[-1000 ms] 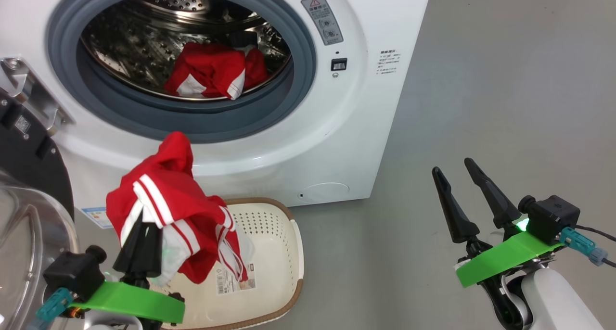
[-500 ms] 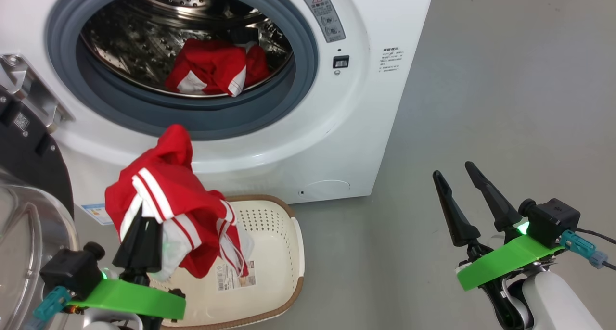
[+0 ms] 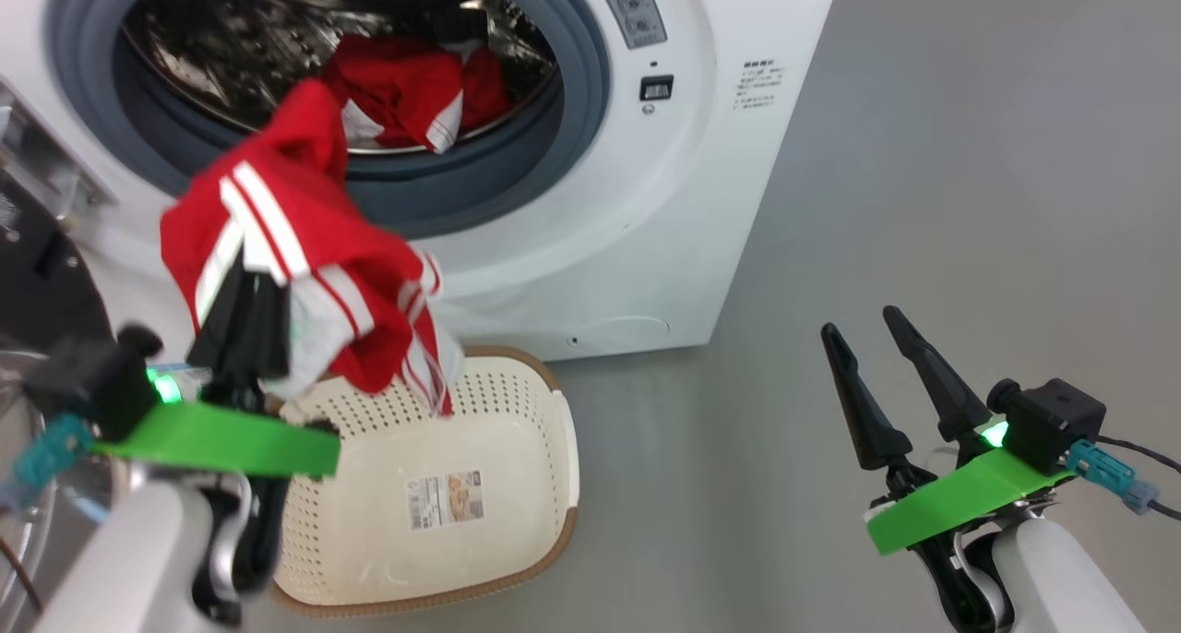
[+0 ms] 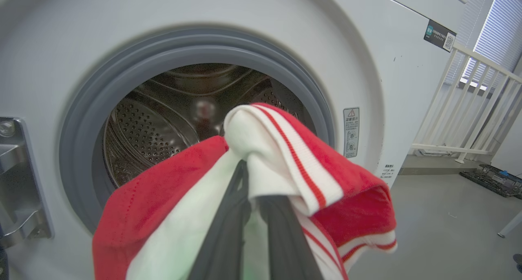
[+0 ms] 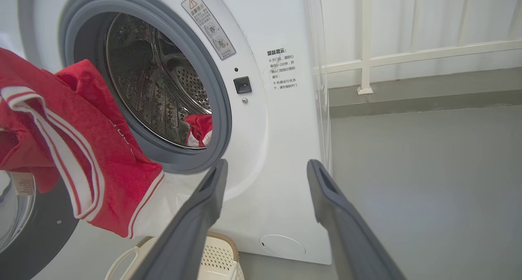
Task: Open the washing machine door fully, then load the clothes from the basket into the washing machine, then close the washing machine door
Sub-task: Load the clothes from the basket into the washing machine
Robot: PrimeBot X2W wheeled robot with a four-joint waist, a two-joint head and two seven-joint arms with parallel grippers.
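The left hand (image 3: 238,315) is clamped on the red clothes (image 3: 277,236), holding them high by the round hole of the washing machine (image 3: 646,227) so they can go in. The right hand (image 3: 859,319) hangs off to the side, fingers apart, holding nothing.

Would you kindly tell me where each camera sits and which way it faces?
Head view: on the head, looking down at the washing machine and basket; left pincer and right pincer show.
Left wrist view: on the left wrist, facing the drum; its fingers clamp a red garment.
Right wrist view: on the right wrist, facing the machine's front at a slant; its open fingers show.
Shared: both wrist views show the drum and the held garment.
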